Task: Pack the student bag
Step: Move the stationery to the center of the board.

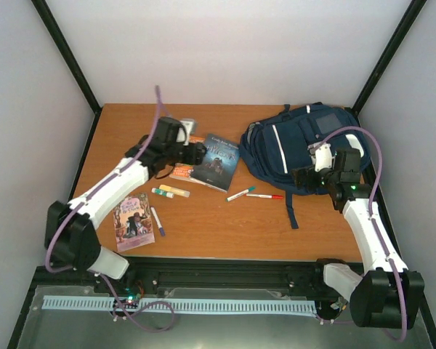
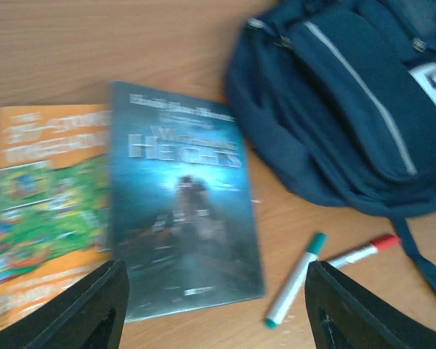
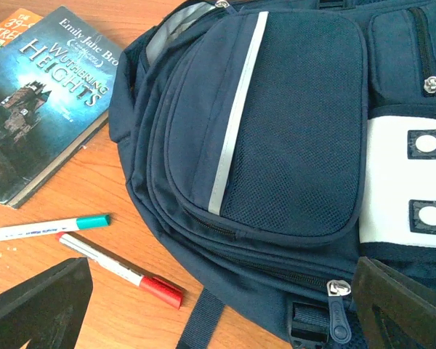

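The student bag (image 1: pixel 298 149) lies flat at the far right of the tabletop (image 1: pixel 225 233), front side up, with a dark strap trailing toward the near edge. Only the overhead view takes in the whole bag. The right wrist view adds the mesh on the front pocket, a pale stripe, the zip pulls and a white patch with two dots. The right fingers (image 3: pixel 40 305) hang spread wide over it, gripping nothing.

Just left of the bag lie a red-capped marker (image 3: pixel 123 271) and a teal-capped marker (image 3: pixel 51 227). Beyond them is a dark-blue book (image 3: pixel 43 94) whose title, Wuthering Heights, is blurred in the left wrist view. The left fingers (image 2: pixel 94 309) hover parted above that book, empty. An orange book (image 2: pixel 43 211) has its edge under the blue one and is mostly hidden by the arm from overhead.

A third book (image 1: pixel 134 222), a purple pen (image 1: pixel 158 220) and two short sticks (image 1: pixel 171 191) show overhead only, and the sticks are too small to identify.
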Controlling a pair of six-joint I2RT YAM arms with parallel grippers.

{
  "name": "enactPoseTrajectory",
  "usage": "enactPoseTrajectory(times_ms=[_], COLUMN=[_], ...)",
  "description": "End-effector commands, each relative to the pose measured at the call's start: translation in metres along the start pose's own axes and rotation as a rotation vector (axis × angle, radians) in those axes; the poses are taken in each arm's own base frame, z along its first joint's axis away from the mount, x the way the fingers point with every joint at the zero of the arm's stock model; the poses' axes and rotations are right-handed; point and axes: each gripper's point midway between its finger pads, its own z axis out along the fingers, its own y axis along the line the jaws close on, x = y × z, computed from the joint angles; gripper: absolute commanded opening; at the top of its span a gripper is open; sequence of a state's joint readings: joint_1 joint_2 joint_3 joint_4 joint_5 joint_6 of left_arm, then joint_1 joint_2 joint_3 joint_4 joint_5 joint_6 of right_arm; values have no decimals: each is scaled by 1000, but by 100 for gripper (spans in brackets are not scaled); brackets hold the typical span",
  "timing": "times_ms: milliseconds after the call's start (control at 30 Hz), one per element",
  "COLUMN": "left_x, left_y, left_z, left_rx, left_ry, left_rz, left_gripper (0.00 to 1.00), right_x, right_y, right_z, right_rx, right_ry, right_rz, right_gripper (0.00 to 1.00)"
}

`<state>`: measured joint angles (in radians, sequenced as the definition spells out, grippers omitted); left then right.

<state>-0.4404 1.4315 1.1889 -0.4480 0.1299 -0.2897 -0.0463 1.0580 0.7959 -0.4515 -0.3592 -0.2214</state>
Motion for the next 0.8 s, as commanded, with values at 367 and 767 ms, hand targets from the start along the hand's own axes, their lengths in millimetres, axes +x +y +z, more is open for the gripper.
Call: enactPoseTrajectory(times_ms=[367, 767], left_x=[101, 133], left_y=[-170, -173], left_z=[119, 181], left_rx=[188, 175], left_ry=[366, 431], left_rz=[432, 499], left_gripper=[66, 64], right_x=[-16, -16], right_y=[-18, -23], right_z=[-16, -18], right_rx=[102, 133], right_ry=[-96, -104], right_rz=[-25, -35], right_gripper=[100, 100])
